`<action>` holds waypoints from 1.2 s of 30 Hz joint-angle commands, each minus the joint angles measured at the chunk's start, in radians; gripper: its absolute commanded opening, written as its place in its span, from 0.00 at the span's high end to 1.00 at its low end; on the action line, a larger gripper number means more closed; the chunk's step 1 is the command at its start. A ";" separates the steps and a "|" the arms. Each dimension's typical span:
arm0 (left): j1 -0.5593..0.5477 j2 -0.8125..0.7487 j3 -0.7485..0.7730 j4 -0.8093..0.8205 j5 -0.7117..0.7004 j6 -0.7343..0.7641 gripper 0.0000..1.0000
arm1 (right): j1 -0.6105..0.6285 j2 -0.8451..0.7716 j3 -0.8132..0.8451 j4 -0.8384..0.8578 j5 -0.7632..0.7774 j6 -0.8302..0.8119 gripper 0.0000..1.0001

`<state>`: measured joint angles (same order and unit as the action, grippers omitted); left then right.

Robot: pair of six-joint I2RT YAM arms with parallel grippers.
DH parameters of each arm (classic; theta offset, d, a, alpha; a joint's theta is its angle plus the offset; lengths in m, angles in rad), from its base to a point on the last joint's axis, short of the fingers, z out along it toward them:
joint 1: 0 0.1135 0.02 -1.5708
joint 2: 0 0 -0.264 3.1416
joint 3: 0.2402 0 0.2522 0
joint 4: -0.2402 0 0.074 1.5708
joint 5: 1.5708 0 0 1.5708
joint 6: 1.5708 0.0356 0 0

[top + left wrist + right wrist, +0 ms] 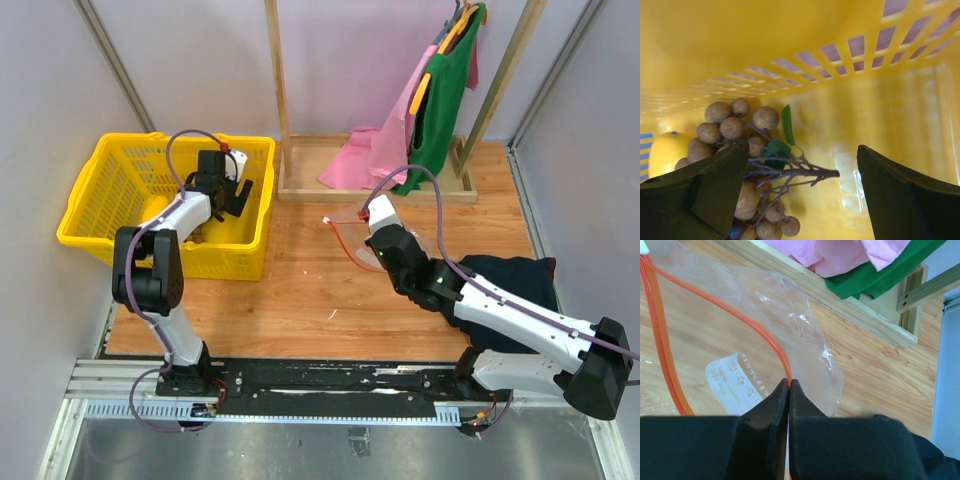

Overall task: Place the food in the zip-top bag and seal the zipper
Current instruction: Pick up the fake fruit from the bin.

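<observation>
My left gripper (226, 186) is down inside the yellow basket (100, 190), open and empty. In the left wrist view its jaws (803, 150) stand wide apart over the brown stem of a bunch of small tan round fruits (722, 127). A yellow oval fruit (665, 150) lies left of the bunch. My right gripper (374, 214) is shut on the clear zip-top bag (352, 238) mid-table. The right wrist view shows the jaws (790, 382) pinching the red-orange zipper strip (663, 335), with the bag (790, 305) mouth gaping open.
A wooden clothes rack base (300, 182) stands at the back, with pink (385, 140) and green (445, 90) garments hanging from it. A dark cloth (510, 275) lies at the right beside the right arm. Grey walls close in both sides.
</observation>
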<state>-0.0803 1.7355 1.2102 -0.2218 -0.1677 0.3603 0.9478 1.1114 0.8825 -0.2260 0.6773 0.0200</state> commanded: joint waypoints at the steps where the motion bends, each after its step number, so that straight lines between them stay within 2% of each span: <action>1: 0.021 0.070 0.034 0.061 0.033 0.055 0.08 | 0.007 -0.006 -0.017 0.030 -0.003 0.001 0.99; 10: 0.025 0.165 0.021 0.182 -0.001 0.090 0.15 | -0.002 -0.003 -0.024 0.036 -0.018 0.004 0.99; 15: 0.026 0.200 0.011 0.215 -0.025 0.099 0.29 | -0.009 0.000 -0.024 0.036 -0.023 0.008 0.99; 20: 0.027 0.196 -0.041 0.291 -0.055 0.105 0.39 | -0.010 -0.001 -0.026 0.036 -0.028 0.011 0.99; 22: 0.027 0.181 -0.068 0.326 -0.064 0.110 0.45 | -0.011 -0.001 -0.026 0.036 -0.030 0.011 0.99; 23: 0.025 0.173 -0.080 0.344 -0.069 0.113 0.54 | -0.011 -0.001 -0.027 0.037 -0.030 0.011 0.99; 25: 0.026 0.153 -0.104 0.378 -0.072 0.115 0.65 | -0.011 0.000 -0.027 0.035 -0.031 0.013 0.99; 28: 0.026 0.118 -0.133 0.423 -0.071 0.110 0.74 | -0.010 0.000 -0.026 0.036 -0.035 0.015 0.99; 33: 0.025 0.041 -0.168 0.461 -0.062 0.094 0.96 | -0.011 -0.005 -0.026 0.034 -0.035 0.015 0.99; 36: 0.025 -0.011 -0.182 0.460 -0.053 0.081 0.99 | -0.010 -0.009 -0.025 0.033 -0.039 0.017 0.99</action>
<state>-0.0608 1.8099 1.0489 0.1852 -0.2325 0.4679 0.9466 1.1118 0.8703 -0.2127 0.6373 0.0204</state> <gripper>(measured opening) 0.088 0.015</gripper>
